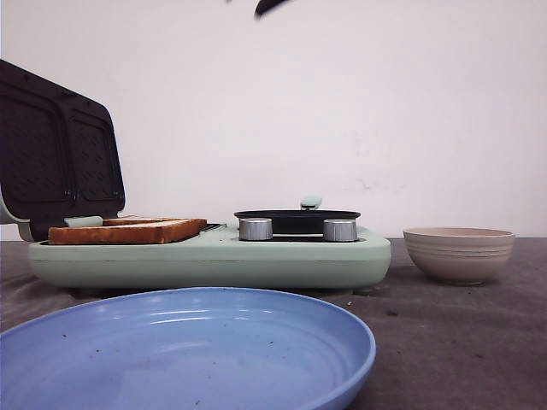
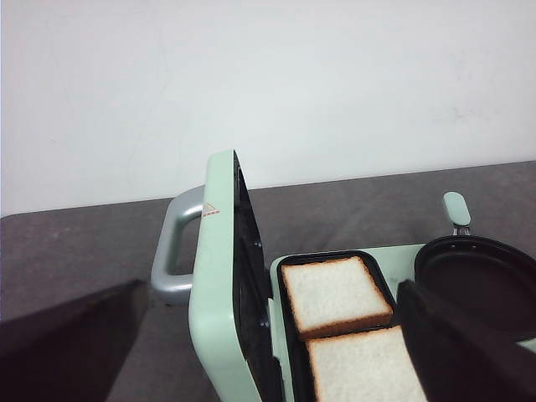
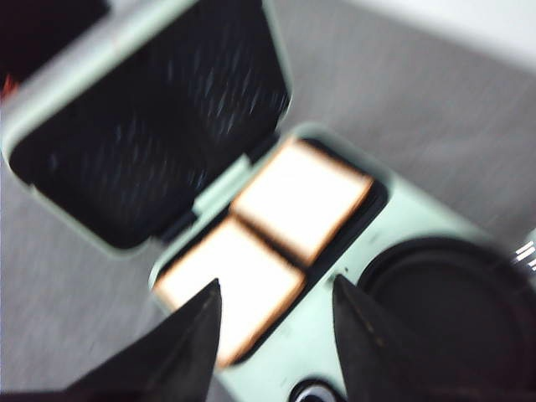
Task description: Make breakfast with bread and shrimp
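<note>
Two slices of white bread [image 1: 126, 231] with brown crusts lie side by side in the black tray of a mint-green breakfast maker [image 1: 214, 256], whose lid [image 1: 55, 154] stands open. In the left wrist view the slices [image 2: 335, 293] lie between the wide-apart fingers of my open, empty left gripper [image 2: 276, 360], which hangs above them. In the blurred right wrist view my right gripper [image 3: 277, 282] is open and empty above the near slice [image 3: 243, 272]; the other slice [image 3: 303, 197] lies beyond. No shrimp shows in any view.
A black frying pan [image 1: 297, 218] sits on the maker's right side behind two silver knobs [image 1: 255, 229]. A beige bowl [image 1: 459, 254] stands to the right, its inside hidden. A blue plate [image 1: 184, 350] lies in front. A dark tip [image 1: 272, 7] shows at the top edge.
</note>
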You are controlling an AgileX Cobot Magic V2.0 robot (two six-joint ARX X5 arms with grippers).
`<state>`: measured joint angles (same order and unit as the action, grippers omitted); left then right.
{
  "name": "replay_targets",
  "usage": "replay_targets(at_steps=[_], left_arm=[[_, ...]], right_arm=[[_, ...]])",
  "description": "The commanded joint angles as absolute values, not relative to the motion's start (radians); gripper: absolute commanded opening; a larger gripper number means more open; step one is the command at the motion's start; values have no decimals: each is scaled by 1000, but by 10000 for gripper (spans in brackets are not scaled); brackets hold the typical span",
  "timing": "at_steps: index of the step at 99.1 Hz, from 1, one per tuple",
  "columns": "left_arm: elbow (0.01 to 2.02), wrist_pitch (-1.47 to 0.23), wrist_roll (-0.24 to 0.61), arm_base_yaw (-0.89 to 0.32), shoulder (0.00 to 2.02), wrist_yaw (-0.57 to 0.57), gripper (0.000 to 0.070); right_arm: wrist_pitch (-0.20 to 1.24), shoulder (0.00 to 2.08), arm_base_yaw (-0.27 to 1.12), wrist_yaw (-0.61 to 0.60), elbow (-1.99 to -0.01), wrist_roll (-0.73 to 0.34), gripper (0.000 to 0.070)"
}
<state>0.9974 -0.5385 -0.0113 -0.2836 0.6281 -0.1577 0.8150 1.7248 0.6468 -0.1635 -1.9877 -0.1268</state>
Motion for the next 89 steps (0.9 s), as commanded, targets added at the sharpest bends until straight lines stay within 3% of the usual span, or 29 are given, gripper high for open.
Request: replay_targets(at_steps=[1, 33, 66, 89], left_arm=[[1011, -532, -7, -284, 632, -157, 550], [1011, -532, -7, -284, 632, -157, 550], [1011, -532, -7, -284, 632, -157, 550], [1011, -532, -7, -284, 633, -157, 550]], right_arm=[[794, 1709, 649, -145, -2015, -110, 251], [790, 1540, 632, -118, -1907, -44, 250], [477, 1159, 630, -115, -1290, -44, 250], [395, 936, 630, -96, -960, -83, 250]])
